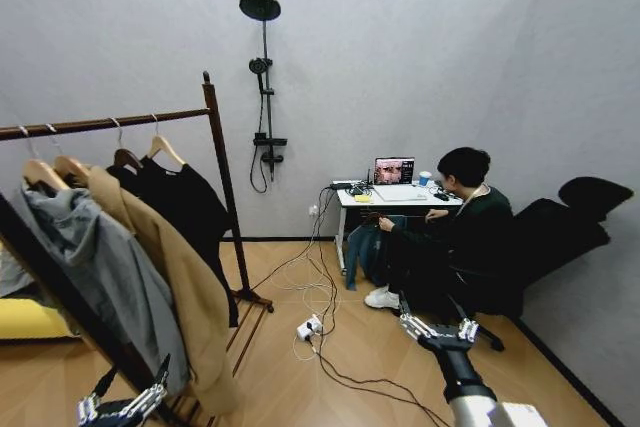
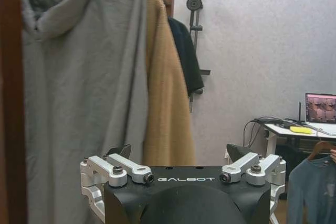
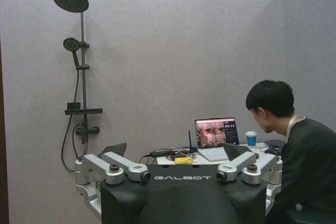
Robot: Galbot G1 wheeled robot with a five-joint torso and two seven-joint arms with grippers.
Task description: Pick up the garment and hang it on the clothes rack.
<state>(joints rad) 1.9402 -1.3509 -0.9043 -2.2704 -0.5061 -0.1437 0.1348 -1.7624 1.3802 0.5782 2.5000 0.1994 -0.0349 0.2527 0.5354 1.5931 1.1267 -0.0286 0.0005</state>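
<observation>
Standing at the left of our head view, the clothes rack loses its near end past the picture's edge, but we see two dark reddish-brown posts, the far one with its finial, and part of the horizontal bar. The far post's foot is in plain view beside the hanging clothes. Four pieces hang from the bar. Nearest us is a grey hoodie, then a long tan coat, and farthest along, next to the far post, the garment, a black top on a pale wooden hanger. The coat covers much of its near side. In the left wrist view it is a dark sliver behind the coat.

Our left gripper sits low at the bottom edge, just before the hoodie's hem and partly cut off; its wrist view shows the jaws spread wide with nothing between them. Our right gripper hangs over the floor, well apart from the rack, likewise spread and empty.
</observation>
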